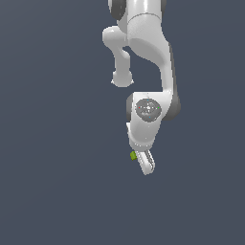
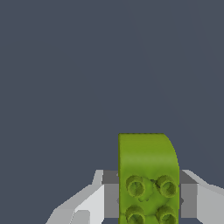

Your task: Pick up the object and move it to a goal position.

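Gripper (image 2: 148,201) closed on block (image 2: 146,175), pads (image 2: 111,199) pressing both long sides, as wrist view shows. In exterior view block (image 1: 133,155) is only small green spot beside gripper (image 1: 146,165), at exterior view's left of fingers. Block looks rigid, light, studs on face; smooth sides maybe slippery. Hold across narrow width seems good, near studded end. No goal marker visible. Dark plain ground around; cannot tell if block is lifted.
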Controlling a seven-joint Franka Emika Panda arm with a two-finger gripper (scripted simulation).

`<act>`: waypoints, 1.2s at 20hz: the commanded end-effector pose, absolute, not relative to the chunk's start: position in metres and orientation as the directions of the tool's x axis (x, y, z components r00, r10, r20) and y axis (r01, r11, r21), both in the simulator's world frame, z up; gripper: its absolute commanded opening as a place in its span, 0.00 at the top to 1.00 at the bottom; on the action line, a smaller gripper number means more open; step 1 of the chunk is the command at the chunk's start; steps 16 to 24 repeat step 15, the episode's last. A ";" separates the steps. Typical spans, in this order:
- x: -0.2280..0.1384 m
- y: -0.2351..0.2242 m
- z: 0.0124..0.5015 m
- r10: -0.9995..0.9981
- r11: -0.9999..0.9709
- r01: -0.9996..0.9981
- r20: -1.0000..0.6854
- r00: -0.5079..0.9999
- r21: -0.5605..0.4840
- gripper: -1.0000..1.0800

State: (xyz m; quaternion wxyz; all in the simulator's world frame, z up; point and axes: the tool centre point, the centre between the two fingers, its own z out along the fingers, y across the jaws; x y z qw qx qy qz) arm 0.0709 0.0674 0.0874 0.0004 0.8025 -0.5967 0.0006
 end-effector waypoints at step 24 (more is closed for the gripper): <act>0.102 0.093 0.127 -0.958 -0.288 -0.958 0.000 0.288 0.000 1.00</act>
